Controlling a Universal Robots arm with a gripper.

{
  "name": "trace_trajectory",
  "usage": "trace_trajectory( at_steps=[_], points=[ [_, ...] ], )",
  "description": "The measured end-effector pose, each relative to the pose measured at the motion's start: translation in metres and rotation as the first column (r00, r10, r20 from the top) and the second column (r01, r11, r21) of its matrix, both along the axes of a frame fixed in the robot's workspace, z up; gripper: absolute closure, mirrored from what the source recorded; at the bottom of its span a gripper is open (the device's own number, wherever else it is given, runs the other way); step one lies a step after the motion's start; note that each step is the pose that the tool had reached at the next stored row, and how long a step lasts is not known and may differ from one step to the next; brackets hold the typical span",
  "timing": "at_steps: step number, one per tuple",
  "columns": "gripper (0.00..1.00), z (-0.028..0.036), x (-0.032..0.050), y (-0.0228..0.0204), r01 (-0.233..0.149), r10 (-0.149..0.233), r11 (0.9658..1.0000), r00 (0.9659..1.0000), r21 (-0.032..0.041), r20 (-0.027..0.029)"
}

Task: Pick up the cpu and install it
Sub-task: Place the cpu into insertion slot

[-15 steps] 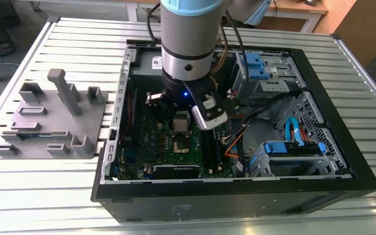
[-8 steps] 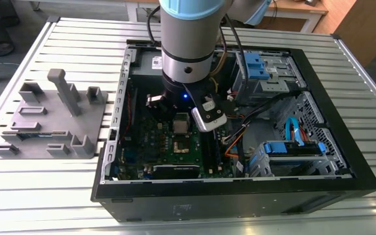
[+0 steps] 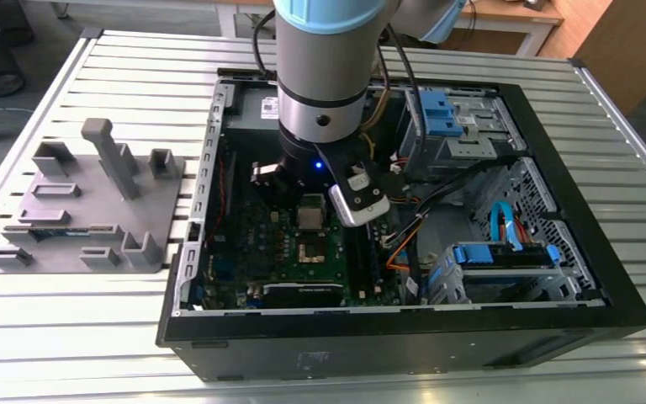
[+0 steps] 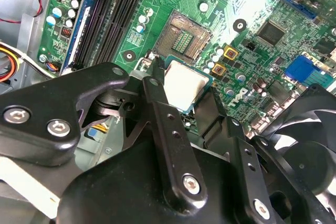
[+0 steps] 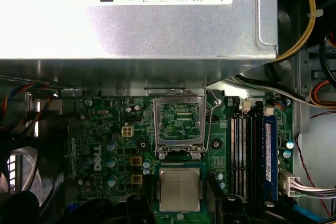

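One slatted bench [image 3: 98, 76] carries one open computer case [image 3: 413, 345]; one arm [image 3: 323, 76] reaches into it over one motherboard [image 5: 105, 145]; one socket [image 4: 184, 38] lies open, pins bare; one cpu [image 4: 181, 82] hangs just beside that socket, not seated, clamped between two fingers [image 4: 163, 124]. Judgement: square the chip's edges to the socket; lower straight; no sliding across pins; let go only once seated.

One cpu [image 5: 179, 190], one motherboard [image 5: 100, 129] — one power supply [image 5: 131, 35].
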State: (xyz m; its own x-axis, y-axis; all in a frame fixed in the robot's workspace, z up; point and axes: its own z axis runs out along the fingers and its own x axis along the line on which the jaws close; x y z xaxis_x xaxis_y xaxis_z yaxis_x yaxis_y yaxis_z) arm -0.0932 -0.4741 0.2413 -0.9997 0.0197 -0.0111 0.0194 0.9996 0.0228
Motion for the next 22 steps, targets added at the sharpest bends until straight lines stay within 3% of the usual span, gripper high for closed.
trace_trajectory(
  at_steps=[3, 10, 22],
  points=[
    [0.53, -0.0009, 0.0000, 0.0000, 0.000, 0.000, 1.0000, 1.0000, 0.0000, 0.0000],
    [0.53, -0.0099, 0.0000, 0.0000, 0.000, 0.000, 1.0000, 1.0000, 0.0000, 0.0000],
    [0.53, -0.0109, 0.0000, 0.0000, 0.000, 0.000, 1.0000, 1.0000, -0.0001, 0.0000]
  ],
)
